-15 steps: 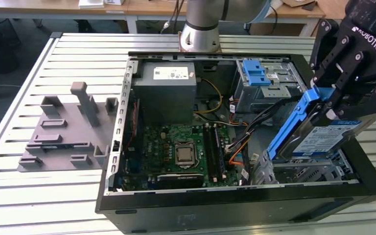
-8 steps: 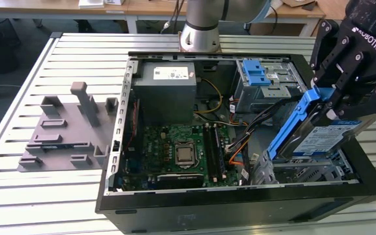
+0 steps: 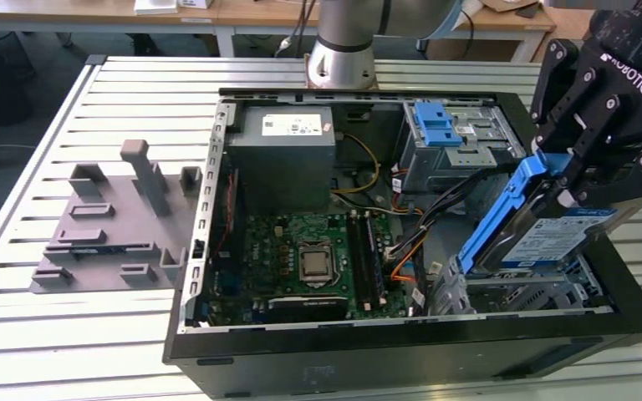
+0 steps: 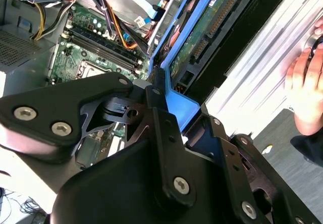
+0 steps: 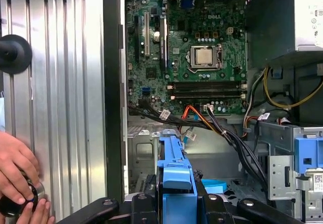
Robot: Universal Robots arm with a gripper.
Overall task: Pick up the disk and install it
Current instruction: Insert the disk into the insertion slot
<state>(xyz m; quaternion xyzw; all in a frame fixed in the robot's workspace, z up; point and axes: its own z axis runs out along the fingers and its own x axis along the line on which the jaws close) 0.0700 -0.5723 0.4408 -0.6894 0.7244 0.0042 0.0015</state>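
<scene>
Open desktop computer case (image 3: 410, 351) lying flat on a slatted metal table (image 3: 31, 334). At the exterior view's right, black gripper (image 3: 564, 182) pinching the disk (image 3: 544, 238), held tilted with one end raised, over the metal drive bay (image 3: 522, 294) in the case's near right corner. Blue carrier rail (image 3: 497, 219) along the disk's edge.

Inside the case:
- green motherboard (image 3: 298, 251) in the middle
- grey power supply (image 3: 287, 150) at the far side
- grey cage with blue tabs (image 3: 455, 138) at far right

Grey fixture block (image 3: 109, 225) on the table at the exterior view's left. In the first wrist view, a person's hand (image 5: 17, 166) on the table beside the case.
</scene>
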